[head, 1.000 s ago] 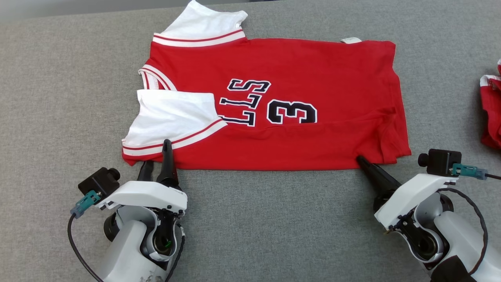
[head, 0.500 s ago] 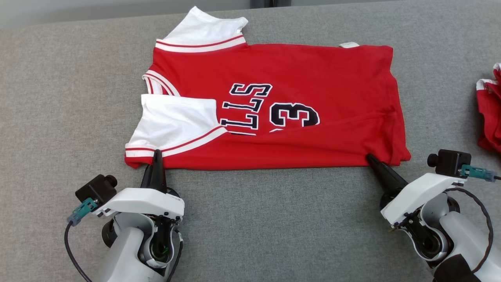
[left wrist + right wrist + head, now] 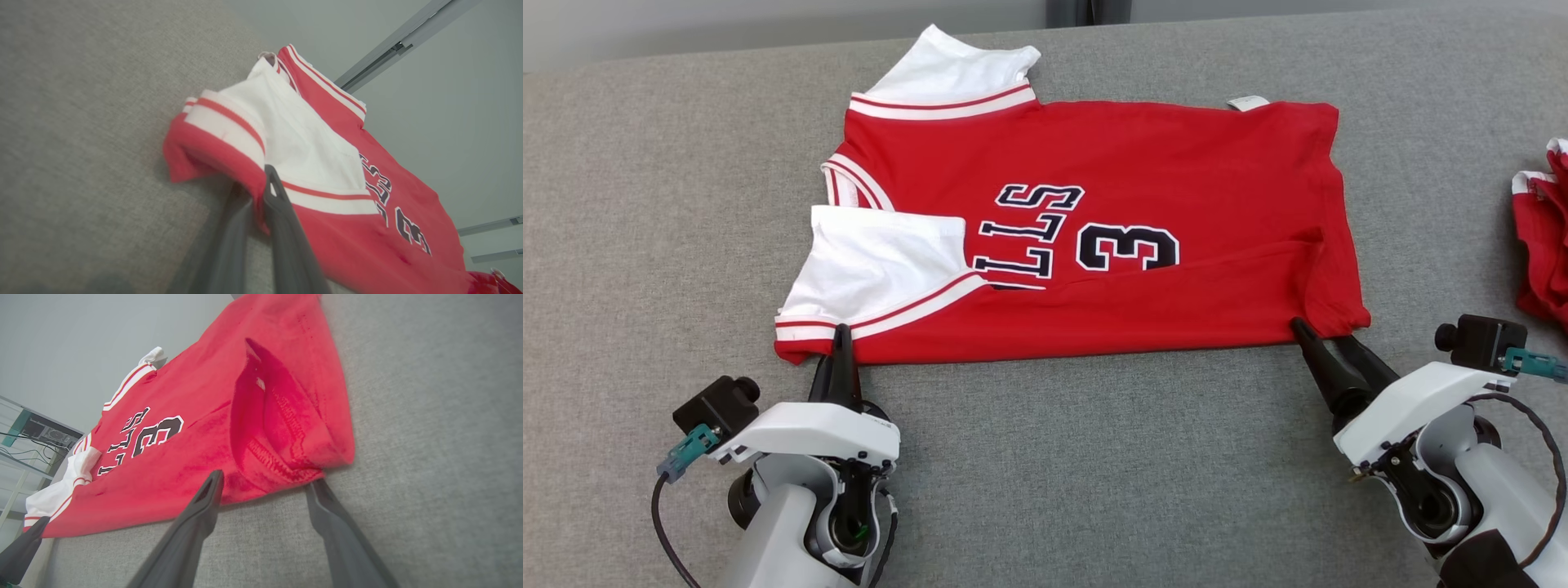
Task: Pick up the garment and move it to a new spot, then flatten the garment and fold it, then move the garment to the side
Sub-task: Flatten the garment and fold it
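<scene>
Checking grips before the next fold. The jersey (image 3: pixel 1094 245) lies flat mid-table (image 3: pixel 1054 465), collar end left, hem (image 3: pixel 1343 245) right, with one white sleeve (image 3: pixel 882 261) folded in over the chest.

Left claw (image 3: pixel 838 347): closed tight on the near-left corner, with red cloth pinched between the fingers.
Right claw (image 3: pixel 1319 333): spread wide at the near-right corner, tips at the edge, holding nothing.

Handling, my judgement: light, limp knit, not fragile. It will sag between two grips and drag on the rough grey cover, not slide. The near edge is a fold of several layers, so a pinch must bite deep enough to catch them all. I judge the two near corners the best holds, well apart, so the span lifts evenly.

View notes:
- Head view gives the whole outline, both claws, and a spare garment (image 3: pixel 1539 237) at the far right.
- Left wrist view confirms the pinch: the corner is bunched and raised at the fingers (image 3: pixel 282 220).
- Right wrist view shows the hem layers gaping like a pocket. I cannot see that from the head view. One finger (image 3: pixel 196 522) sits either side of that corner.
</scene>
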You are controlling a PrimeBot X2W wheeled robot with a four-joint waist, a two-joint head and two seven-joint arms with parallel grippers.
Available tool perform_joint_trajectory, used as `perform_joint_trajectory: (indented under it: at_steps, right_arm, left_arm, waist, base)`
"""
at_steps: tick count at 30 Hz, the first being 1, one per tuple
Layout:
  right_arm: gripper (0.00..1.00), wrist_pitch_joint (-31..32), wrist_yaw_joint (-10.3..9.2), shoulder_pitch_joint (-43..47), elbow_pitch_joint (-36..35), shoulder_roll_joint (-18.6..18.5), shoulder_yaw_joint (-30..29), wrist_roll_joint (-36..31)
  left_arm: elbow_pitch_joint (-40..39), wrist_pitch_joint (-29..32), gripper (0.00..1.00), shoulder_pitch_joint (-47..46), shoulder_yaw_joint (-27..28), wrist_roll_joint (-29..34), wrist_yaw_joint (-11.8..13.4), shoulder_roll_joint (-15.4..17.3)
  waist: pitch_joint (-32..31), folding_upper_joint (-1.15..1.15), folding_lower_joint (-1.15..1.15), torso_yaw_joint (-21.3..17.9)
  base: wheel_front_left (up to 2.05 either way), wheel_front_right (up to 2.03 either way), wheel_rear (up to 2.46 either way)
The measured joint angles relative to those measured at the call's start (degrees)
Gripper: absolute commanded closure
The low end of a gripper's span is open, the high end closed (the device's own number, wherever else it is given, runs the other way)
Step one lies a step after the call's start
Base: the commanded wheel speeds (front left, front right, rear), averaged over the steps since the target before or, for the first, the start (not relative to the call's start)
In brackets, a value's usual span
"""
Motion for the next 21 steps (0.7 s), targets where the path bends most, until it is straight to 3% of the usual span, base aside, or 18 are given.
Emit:
perform_joint_trajectory:
  at_steps: [7, 11, 14, 15, 16, 18, 19, 21]
  right_arm:
    - [0.0, -0.24, 0.0, -0.02, 0.63, 0.03, -0.8, 0.66]
    - [0.15, -0.24, 0.0, -0.05, 0.8, 0.01, -1.07, 1.42]
    - [0.2, -0.29, 0.0, -0.27, 1.1, 0.01, -1.04, 1.52]
    - [0.29, -0.35, 0.0, -0.36, 1.19, 0.03, -1.0, 1.52]
    - [0.54, -0.35, 0.0, -0.48, 1.26, 0.07, -0.89, 1.52]
    - [0.78, -0.35, 0.0, -0.61, 1.38, 0.15, -0.64, 1.54]
    - [1.0, -0.34, 0.0, -0.61, 1.44, 0.21, -0.51, 1.59]
    - [1.0, -0.35, 0.0, -0.61, 1.49, 0.31, -0.29, 1.9]
  left_arm:
    - [-0.08, 0.0, 1.0, 0.01, 0.14, 0.22, 0.0, -0.01]
    - [-0.04, -0.01, 1.0, 0.01, -0.15, 0.23, 0.0, 0.07]
    - [-0.05, -0.01, 1.0, -0.03, -0.43, 0.23, 0.0, 0.1]
    - [-0.07, -0.01, 1.0, -0.04, -0.49, 0.23, 0.01, 0.1]
    - [-0.05, -0.01, 1.0, -0.04, -0.54, 0.23, 0.01, 0.1]
    - [-0.04, -0.01, 1.0, -0.05, -0.66, 0.23, 0.01, 0.1]
    - [-0.01, -0.01, 1.0, -0.05, -0.71, 0.23, 0.01, 0.1]
    - [0.01, -0.01, 1.0, -0.05, -0.74, 0.23, 0.01, 0.08]
  waist:
    - [0.06, 0.0, 0.0, 0.09]
    - [0.16, 0.0, 0.0, 0.19]
    - [0.31, 0.0, 0.0, 0.3]
    - [0.36, 0.0, 0.0, 0.34]
    - [0.39, 0.0, 0.0, 0.37]
    - [0.39, 0.0, 0.0, 0.44]
    - [0.36, 0.0, 0.0, 0.48]
    - [0.22, 0.0, 0.0, 0.54]
  base:
    - [0.0, 0.0, 0.0]
    - [0.0, 0.0, 0.0]
    - [0.0, 0.0, 0.0]
    - [0.0, 0.0, 0.0]
    - [0.0, 0.0, 0.0]
    - [0.0, 0.0, 0.0]
    - [0.0, 0.0, 0.0]
    - [0.0, 0.0, 0.0]
